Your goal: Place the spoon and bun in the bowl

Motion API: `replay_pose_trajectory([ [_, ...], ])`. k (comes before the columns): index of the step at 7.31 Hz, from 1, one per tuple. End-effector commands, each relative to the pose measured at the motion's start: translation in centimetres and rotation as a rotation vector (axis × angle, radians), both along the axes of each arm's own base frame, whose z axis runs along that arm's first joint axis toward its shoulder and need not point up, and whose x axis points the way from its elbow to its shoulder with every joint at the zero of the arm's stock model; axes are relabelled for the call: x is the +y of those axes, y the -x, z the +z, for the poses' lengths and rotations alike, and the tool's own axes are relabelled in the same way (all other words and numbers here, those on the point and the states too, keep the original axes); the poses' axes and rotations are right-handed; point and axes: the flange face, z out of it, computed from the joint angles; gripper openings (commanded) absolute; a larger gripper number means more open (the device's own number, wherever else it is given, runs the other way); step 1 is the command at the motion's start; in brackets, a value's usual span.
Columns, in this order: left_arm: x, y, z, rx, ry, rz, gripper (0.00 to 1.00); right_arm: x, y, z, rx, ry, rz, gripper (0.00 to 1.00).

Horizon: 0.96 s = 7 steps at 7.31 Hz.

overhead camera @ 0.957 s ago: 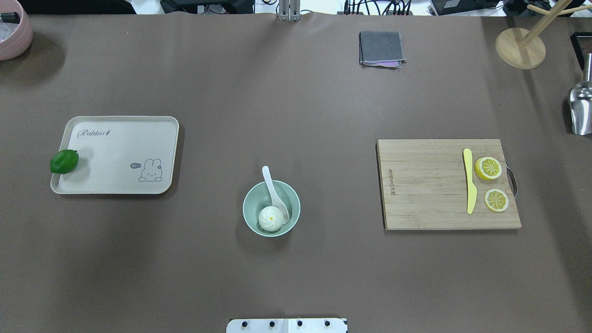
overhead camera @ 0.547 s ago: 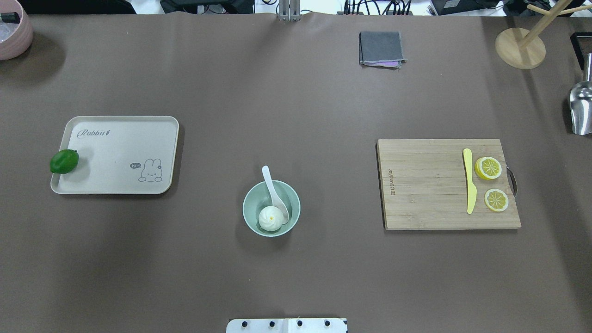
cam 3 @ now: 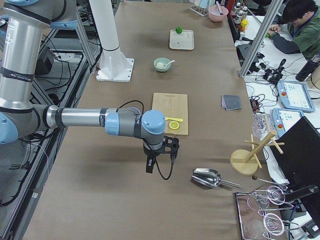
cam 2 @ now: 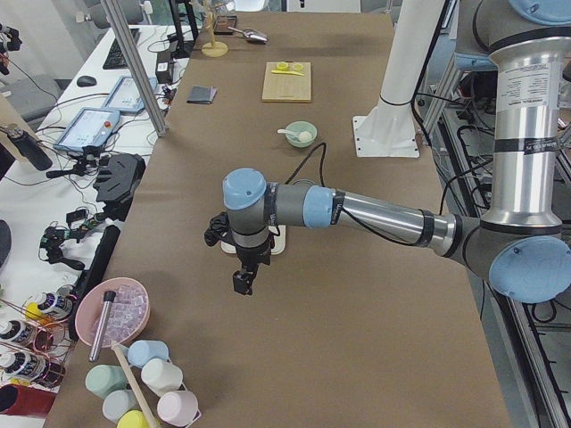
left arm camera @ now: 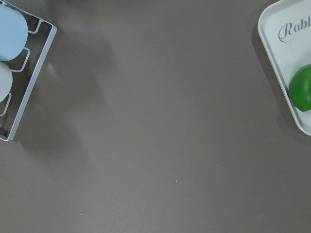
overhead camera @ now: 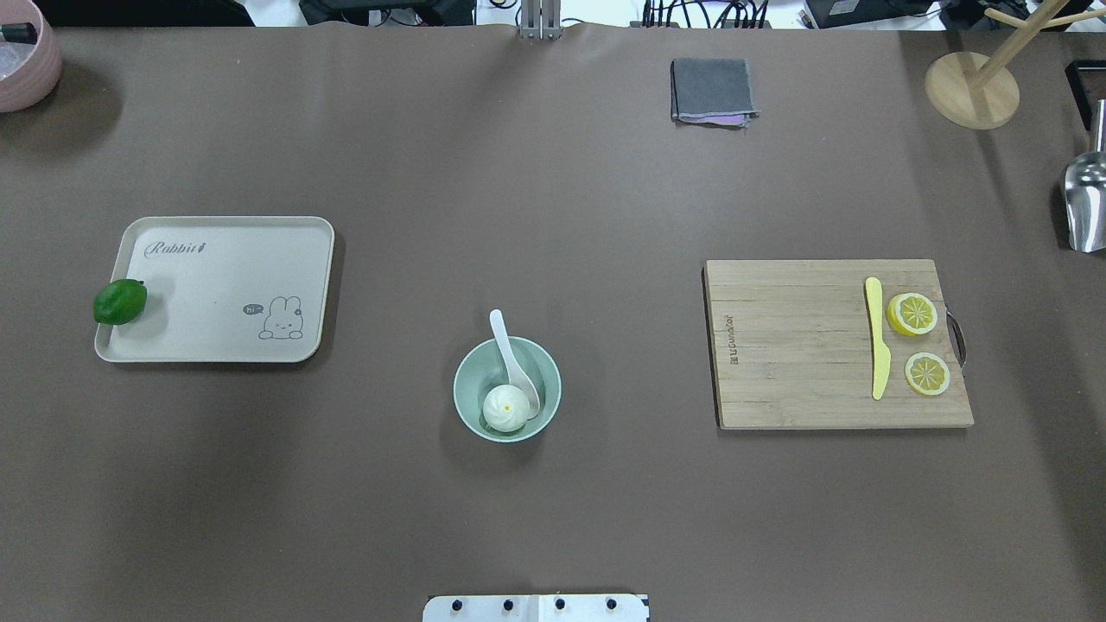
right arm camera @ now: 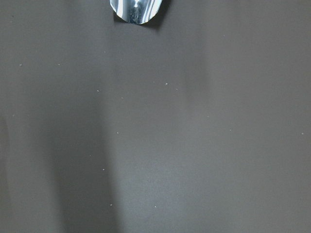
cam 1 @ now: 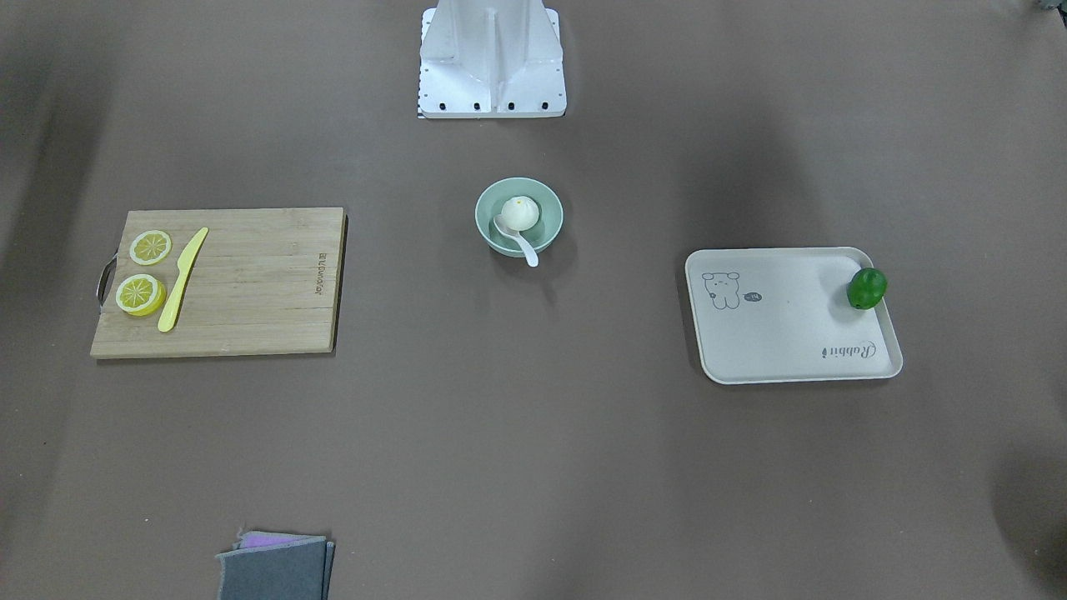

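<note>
Bun (overhead camera: 505,408) and spoon (overhead camera: 511,356) both lie in the bowl (overhead camera: 464,386) on the bench (overhead camera: 605,216) — the spoon's handle pokes over the far rim. I see my left hand (cam 2: 243,282) and right hand (cam 3: 149,166) only side-on — can't tell how open they are.

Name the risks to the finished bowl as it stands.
1. The spoon has its handle sticking out over the far rim of the bowl. A knock on that handle could lever the spoon out.
2. The bun sits right beside the spoon's scoop and seems to touch it, so a shifted spoon might push the bun toward the near rim.
</note>
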Motion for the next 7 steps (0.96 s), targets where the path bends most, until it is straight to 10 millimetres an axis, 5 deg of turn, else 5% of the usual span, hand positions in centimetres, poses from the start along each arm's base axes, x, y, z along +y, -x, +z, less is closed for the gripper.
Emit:
replay_pose_trajectory([
  [1,0.04,0.05,0.05,0.000,0.002,-0.002,0.99,0.63,0.15,0.64,0.000,0.017,-0.003,1.00],
  [7,0.05,0.01,0.25,-0.003,0.008,-0.001,0.99,0.80,0.79,1.08,-0.005,0.029,-0.019,1.00],
])
